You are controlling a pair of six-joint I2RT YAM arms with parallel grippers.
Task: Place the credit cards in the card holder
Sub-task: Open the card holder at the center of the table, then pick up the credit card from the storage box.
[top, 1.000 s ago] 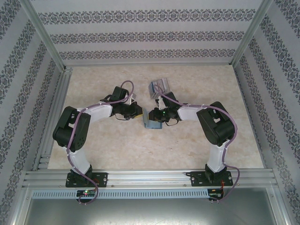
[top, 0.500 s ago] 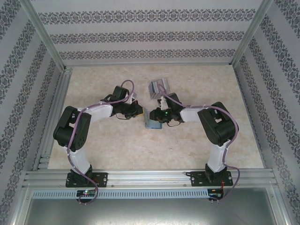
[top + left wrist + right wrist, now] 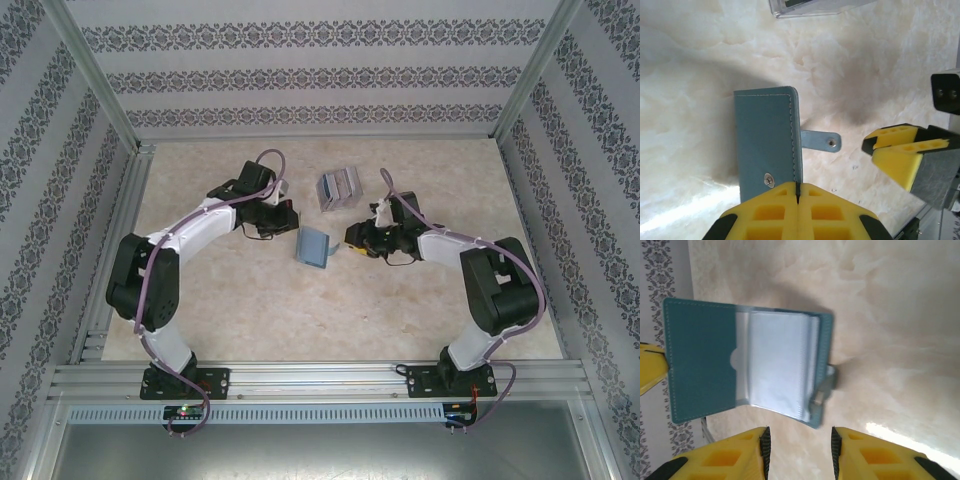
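Observation:
The teal card holder (image 3: 316, 246) stands open on edge at mid-table. My left gripper (image 3: 797, 186) is shut on the edge of its cover (image 3: 765, 132); the snap strap (image 3: 822, 141) sticks out to the right. In the right wrist view the holder (image 3: 700, 365) shows its clear sleeves (image 3: 777, 365) spread open. My right gripper (image 3: 799, 450) is open, a short way off the holder, with nothing between its fingers. From above, the left gripper (image 3: 295, 231) is at the holder's left and the right gripper (image 3: 352, 240) at its right. The credit cards (image 3: 338, 188) sit in a clear plastic box just behind.
Aluminium frame rails (image 3: 310, 378) run along the near edge, and patterned walls (image 3: 300, 75) close in the back and sides. Bare marbled tabletop (image 3: 250, 310) stretches in front of the holder.
The right gripper has widened and drawn back to the right, off the card holder. The left arm has stretched further out and shifted the holder slightly up and left, still gripping it.

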